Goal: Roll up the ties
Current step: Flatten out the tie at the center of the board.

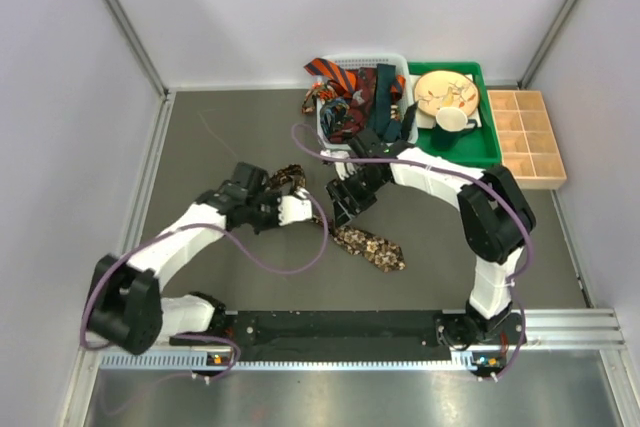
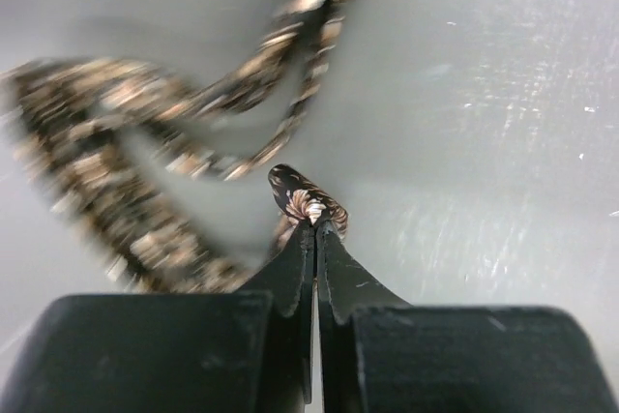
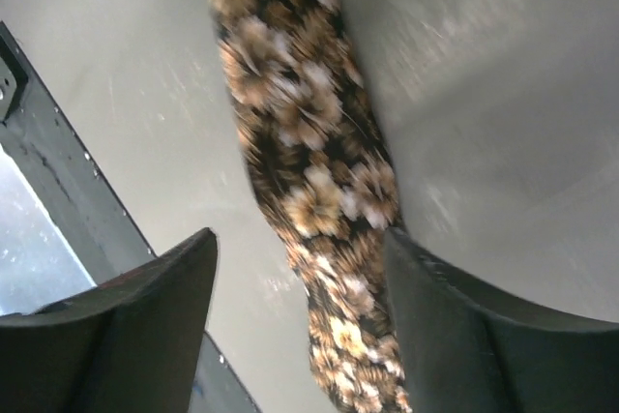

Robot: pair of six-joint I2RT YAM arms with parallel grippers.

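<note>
The left pincer (image 2: 314, 229) is pressed together on the curled narrow tip of the speckled tie (image 2: 126, 229) (a soft, floral print). The tie loops loosely ahead of it over the smooth grey table (image 2: 484, 94). The right pincer (image 3: 300, 244) is spread, straddling the tie's wider blade. Beyond it, a white mesh basket (image 1: 322, 125) holds the other ties (image 1: 345, 77), striped, red and teal.

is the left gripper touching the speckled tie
Touching: in the left wrist view the left gripper is shut, pinching a fold of the speckled tie.
</note>
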